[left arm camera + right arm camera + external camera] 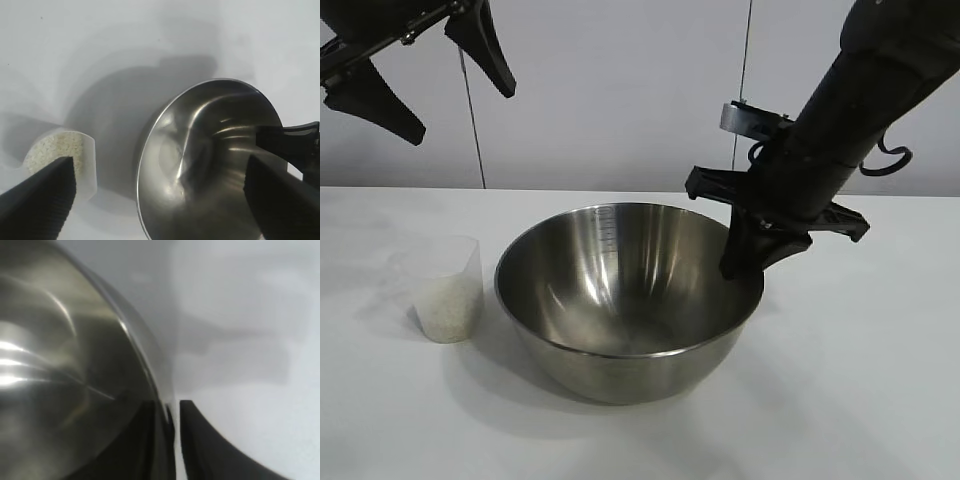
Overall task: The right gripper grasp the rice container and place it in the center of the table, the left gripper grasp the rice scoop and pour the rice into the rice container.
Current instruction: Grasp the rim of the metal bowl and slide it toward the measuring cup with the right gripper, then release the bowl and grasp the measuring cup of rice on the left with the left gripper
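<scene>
Exterior view: right claw (pixel 752 262) seemingly pinched rice container (pixel 628 298) rim at 3 o'clock; next, spread left claw (pixel 428 78) must grasp rice scoop (pixel 444 290)

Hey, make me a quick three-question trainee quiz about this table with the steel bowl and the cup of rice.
1. True or false: the rice scoop holds rice and stands on the table beside the rice container.
2. Where is the right gripper? A) at the rice container's rim, a finger on each side; B) closed on the rice scoop; C) raised high, clear of everything.
3. Short answer: which gripper hangs open in the air, touching nothing?

Key: 1 true. 2 A. 3 the left gripper.
</scene>
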Action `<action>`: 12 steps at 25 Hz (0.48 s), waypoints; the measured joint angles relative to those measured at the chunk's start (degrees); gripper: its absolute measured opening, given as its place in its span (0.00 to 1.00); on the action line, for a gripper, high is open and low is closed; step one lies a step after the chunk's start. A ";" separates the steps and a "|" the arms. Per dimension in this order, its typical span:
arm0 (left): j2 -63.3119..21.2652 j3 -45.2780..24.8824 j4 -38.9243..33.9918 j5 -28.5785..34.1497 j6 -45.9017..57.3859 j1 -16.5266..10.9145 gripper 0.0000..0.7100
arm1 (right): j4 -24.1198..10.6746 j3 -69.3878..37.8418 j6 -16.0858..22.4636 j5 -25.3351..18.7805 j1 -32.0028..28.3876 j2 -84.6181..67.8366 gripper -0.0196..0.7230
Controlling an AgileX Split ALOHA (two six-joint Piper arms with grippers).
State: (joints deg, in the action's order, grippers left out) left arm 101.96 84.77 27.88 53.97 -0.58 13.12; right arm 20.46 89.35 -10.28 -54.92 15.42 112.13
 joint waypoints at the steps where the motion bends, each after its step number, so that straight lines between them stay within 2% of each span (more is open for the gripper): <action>1: 0.00 0.00 0.00 0.00 0.00 0.00 0.93 | -1.57 3.12 0.85 -2.27 0.00 0.00 0.94; 7: 0.00 0.00 0.00 0.00 0.00 0.00 0.93 | -15.93 19.63 3.66 -13.89 -1.16 0.00 0.95; 10: 0.00 0.00 0.00 0.00 0.00 0.00 0.93 | -18.21 23.73 4.79 -15.11 -6.93 -0.24 0.96; 12: 0.00 0.00 0.00 0.00 0.00 0.00 0.93 | -19.55 24.10 4.24 -15.63 -13.24 -0.77 0.96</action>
State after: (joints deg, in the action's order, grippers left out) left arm 101.96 84.77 27.88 53.97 -0.58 13.12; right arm 0.91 113.46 -6.03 -70.56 2.18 111.36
